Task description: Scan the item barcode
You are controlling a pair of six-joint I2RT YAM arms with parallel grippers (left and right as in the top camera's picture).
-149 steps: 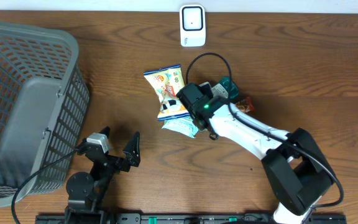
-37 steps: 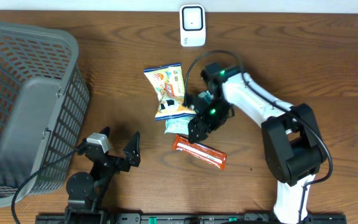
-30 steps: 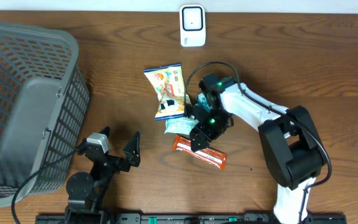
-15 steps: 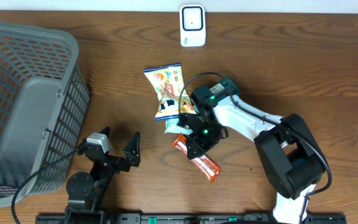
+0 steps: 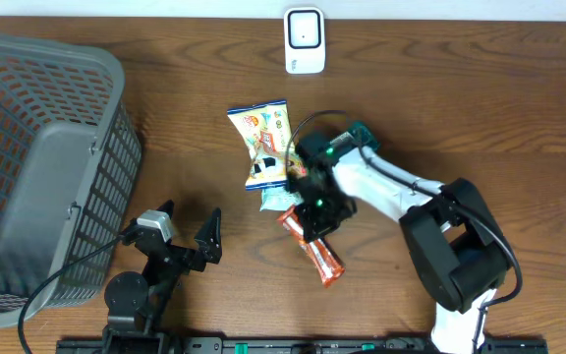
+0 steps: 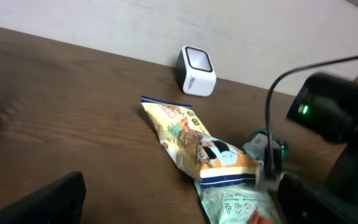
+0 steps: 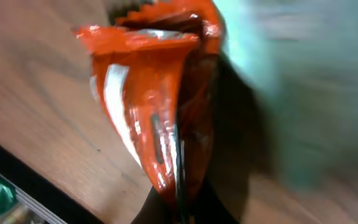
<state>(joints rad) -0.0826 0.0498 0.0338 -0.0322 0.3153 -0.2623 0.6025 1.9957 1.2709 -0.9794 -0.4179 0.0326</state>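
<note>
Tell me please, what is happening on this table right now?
The right gripper is shut on the middle of the orange snack bar, close beside the yellow snack packet. The left gripper rests near the grey basket, its jaws open and empty. The white scanner stands at the far side; the bar is not yet shown to it.

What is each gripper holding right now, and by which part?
The right gripper is shut on the orange snack bar, pinching it near its middle. The left gripper is open, holding nothing.
</note>
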